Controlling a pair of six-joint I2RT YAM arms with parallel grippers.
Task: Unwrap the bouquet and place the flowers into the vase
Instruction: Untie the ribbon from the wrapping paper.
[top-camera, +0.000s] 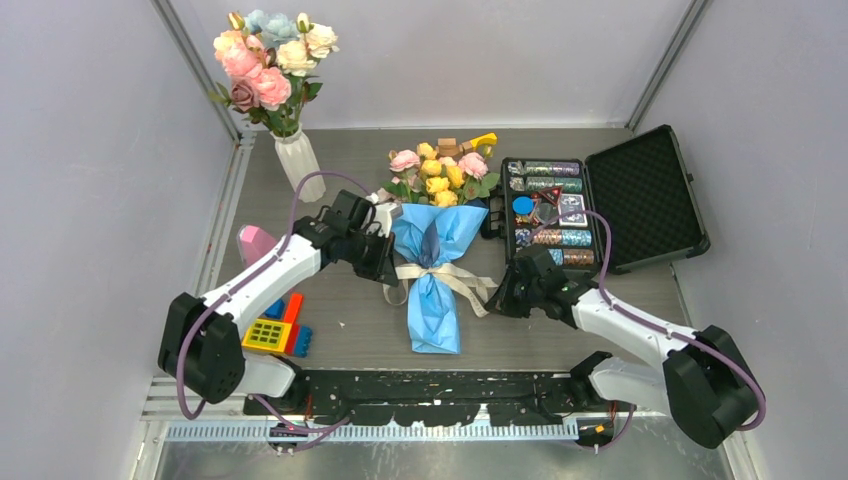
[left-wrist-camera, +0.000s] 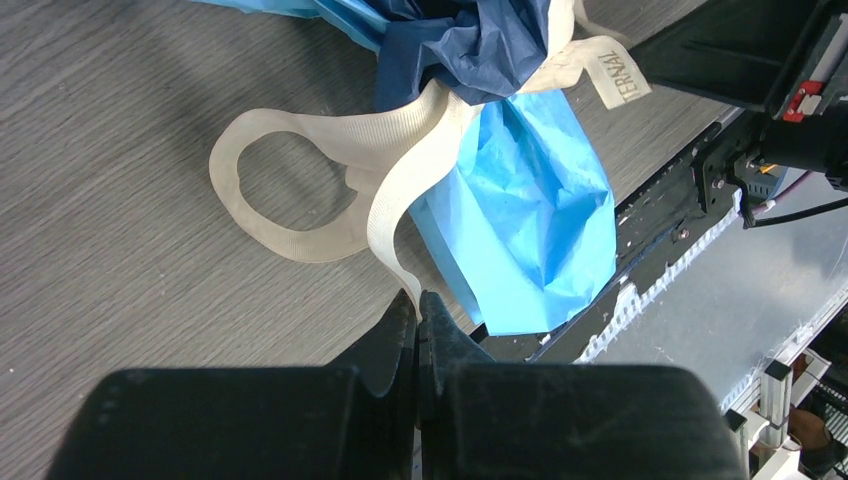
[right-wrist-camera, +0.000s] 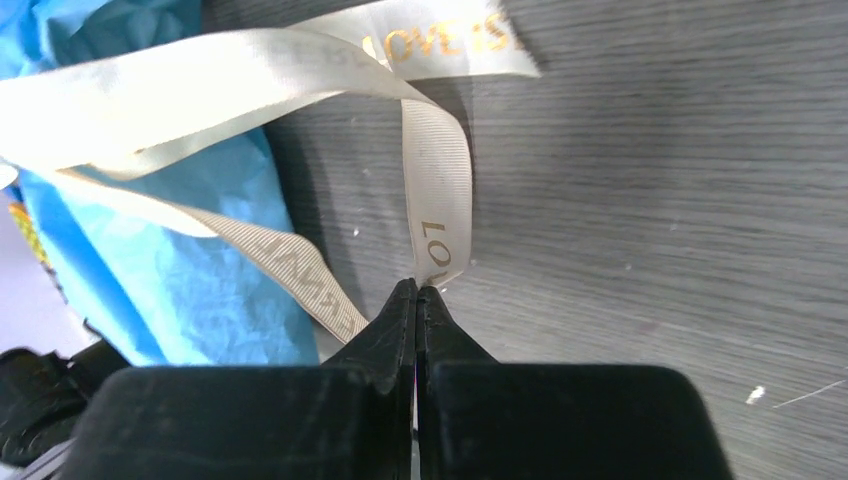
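The bouquet (top-camera: 437, 280) lies mid-table in its light blue paper wrap (left-wrist-camera: 540, 220), the dark blue side showing at the neck. Its yellow and pink flowers (top-camera: 440, 175) point away from me. A cream ribbon (top-camera: 445, 272) is tied around the neck. My left gripper (top-camera: 388, 278) sits at the bouquet's left side, shut on a ribbon tail (left-wrist-camera: 385, 215) at its tips (left-wrist-camera: 418, 297). On the bouquet's right, my right gripper (top-camera: 497, 298) is shut on another lettered ribbon tail (right-wrist-camera: 436, 200) at the jaw tips (right-wrist-camera: 416, 288). The white ribbed vase (top-camera: 300, 165) stands at the back left and holds big pink, white and pale-blue blooms.
An open black case (top-camera: 645, 195) with chips and cards lies right of the bouquet. A pink block (top-camera: 255, 243) and coloured toy bricks (top-camera: 280, 328) sit by the left arm. Wooden and yellow pieces (top-camera: 470, 145) lie behind the flowers. The table's near edge rail (left-wrist-camera: 660, 250) is close to the paper's tip.
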